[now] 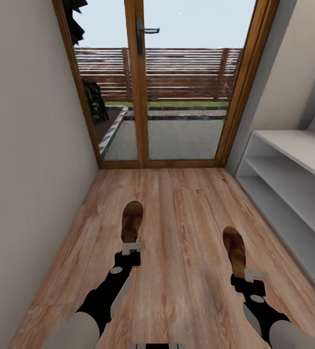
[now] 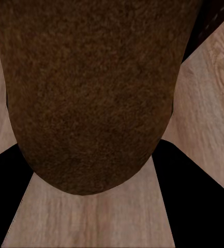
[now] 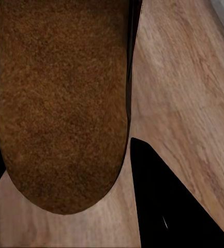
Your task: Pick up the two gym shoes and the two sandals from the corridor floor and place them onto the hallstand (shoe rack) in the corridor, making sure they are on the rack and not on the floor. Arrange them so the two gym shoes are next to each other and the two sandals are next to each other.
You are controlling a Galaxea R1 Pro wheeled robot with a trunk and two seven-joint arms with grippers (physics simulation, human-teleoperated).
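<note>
Two dark brown sandals with tan footbeds are in front of me over the corridor floor (image 1: 186, 213). The left sandal (image 1: 132, 220) has its heel between the fingers of my left gripper (image 1: 132, 248); in the left wrist view its footbed (image 2: 91, 88) touches both dark fingers. The right sandal (image 1: 234, 245) sits heel-first in my right gripper (image 1: 254, 276), and its footbed (image 3: 60, 98) lies between the fingers (image 3: 168, 206). Whether the soles touch the planks I cannot tell. The white hallstand (image 1: 293, 165) stands along the right wall. The gym shoes are out of view.
A wood-framed glass door (image 1: 142, 87) closes the far end of the corridor. A plain wall (image 1: 26, 169) runs along the left. Bare planks lie between the two sandals and towards the door.
</note>
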